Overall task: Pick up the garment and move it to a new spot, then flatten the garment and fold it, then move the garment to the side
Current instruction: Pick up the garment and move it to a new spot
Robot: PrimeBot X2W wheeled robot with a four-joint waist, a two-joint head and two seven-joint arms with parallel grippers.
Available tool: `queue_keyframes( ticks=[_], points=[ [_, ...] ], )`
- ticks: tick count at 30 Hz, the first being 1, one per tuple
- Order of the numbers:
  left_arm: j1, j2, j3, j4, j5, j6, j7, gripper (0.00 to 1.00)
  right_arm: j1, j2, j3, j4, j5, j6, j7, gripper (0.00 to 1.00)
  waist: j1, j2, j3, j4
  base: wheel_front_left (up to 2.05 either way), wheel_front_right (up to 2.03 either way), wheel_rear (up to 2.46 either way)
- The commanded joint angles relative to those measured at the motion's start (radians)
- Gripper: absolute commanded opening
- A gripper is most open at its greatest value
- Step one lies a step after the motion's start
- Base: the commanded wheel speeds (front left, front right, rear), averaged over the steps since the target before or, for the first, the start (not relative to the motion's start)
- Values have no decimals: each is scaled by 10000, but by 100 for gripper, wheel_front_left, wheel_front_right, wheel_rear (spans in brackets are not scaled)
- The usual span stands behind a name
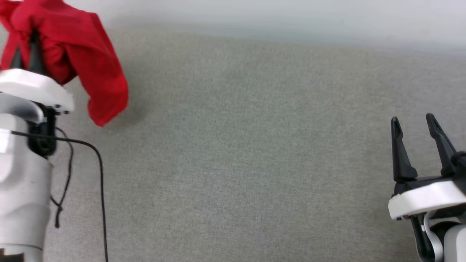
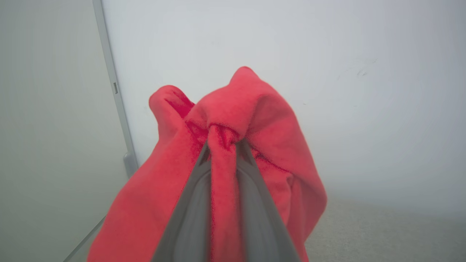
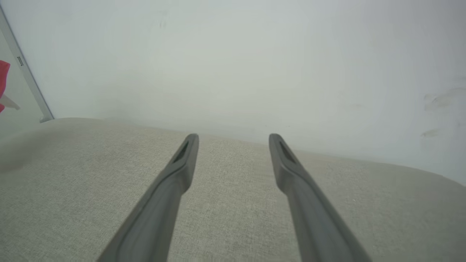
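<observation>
One grey cloth-covered tabletop point(image 1: 255, 145), one red garment point(image 1: 72, 43) hanging bunched over its far-left corner, pinched in the left tool point(image 2: 222, 145); the right tool point(image 1: 413, 120) waits, fingers apart. Soft, light and floppy, the shirt likely handles best gripped at shoulders or hem.

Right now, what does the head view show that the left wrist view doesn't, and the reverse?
Head view, not left wrist: the right gripper open and empty at lower right, and a black cable at lower left. Left wrist, not head: up close, a fold of the red garment pinched between the fingers, plus a pale upright post. Both: the red garment bunched in the shut left gripper, over the grey fabric surface.
</observation>
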Motion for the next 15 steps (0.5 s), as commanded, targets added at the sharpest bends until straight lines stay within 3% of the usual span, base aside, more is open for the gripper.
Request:
queue_keyframes(
  ticks=[1, 10, 15],
  points=[
    [129, -96, -22, -140, 13, -16, -88, 0, 127, 11, -25, -6, 97, -7, -8, 100, 1, 0, -283, -169, 0, 0, 0],
    [1479, -1244, -1022, -2397, 178, 171, 249, 0, 650, 10, -65, 51, 506, -8, 19, 100, 1, 0, -1089, -1356, 0, 0, 0],
    [2103, -1891, -1761, -3287, 184, 40, 746, 0, 825, 10, -137, 0, 588, -7, 78, 100, 1, 0, -1123, -1822, 0, 0, 0]
  ],
)
